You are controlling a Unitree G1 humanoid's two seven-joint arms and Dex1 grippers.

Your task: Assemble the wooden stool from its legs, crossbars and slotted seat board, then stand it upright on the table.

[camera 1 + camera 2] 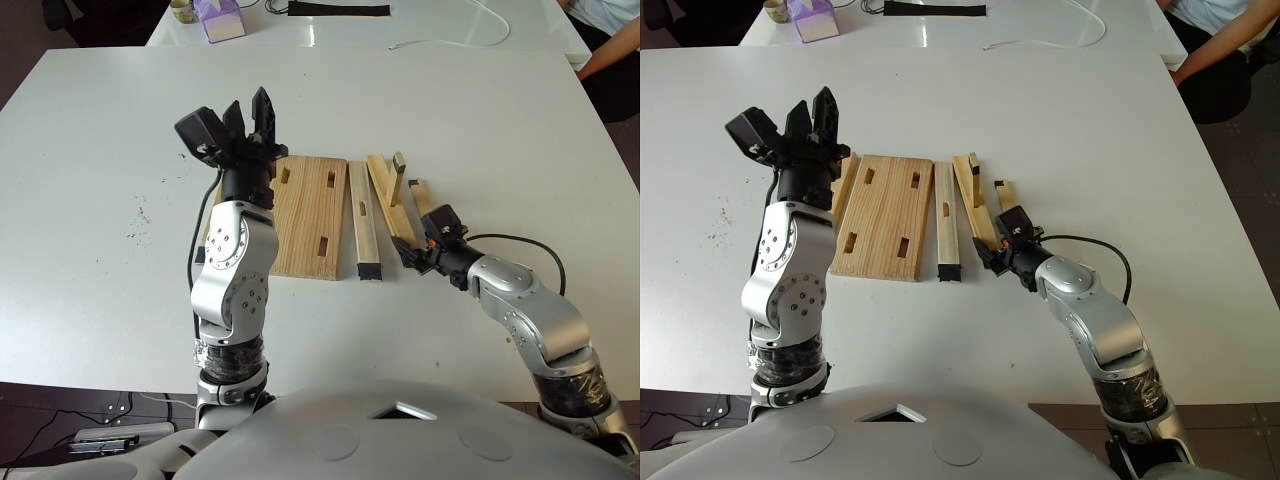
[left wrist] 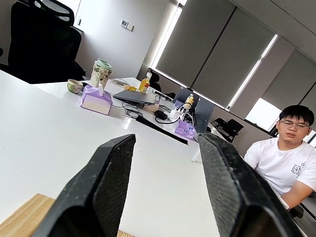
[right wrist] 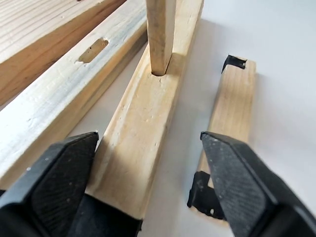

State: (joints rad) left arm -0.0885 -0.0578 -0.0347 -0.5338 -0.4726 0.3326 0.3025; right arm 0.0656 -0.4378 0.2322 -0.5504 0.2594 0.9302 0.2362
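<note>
The slotted seat board (image 1: 310,215) lies flat mid-table. To its right lie a slotted leg (image 1: 362,220), a leg (image 1: 388,200) with a crossbar (image 1: 398,172) standing in it, and a short piece (image 1: 420,193). Another leg (image 1: 847,180) lies along the board's left edge. My right gripper (image 3: 148,137) is low on the table and open, its fingers (image 3: 59,182) either side of the near end of the crossbar leg (image 3: 143,123); the short piece (image 3: 229,108) lies just outside. My left gripper (image 1: 250,110) is raised above the board's left end, pointing level, away from me, open with nothing in it.
A purple tissue box (image 1: 218,18), a black strip (image 1: 338,9) and a white cable (image 1: 450,40) sit on the table behind. A person's arm (image 1: 610,50) rests at the far right corner. White tabletop (image 1: 100,180) spreads to the left and far side.
</note>
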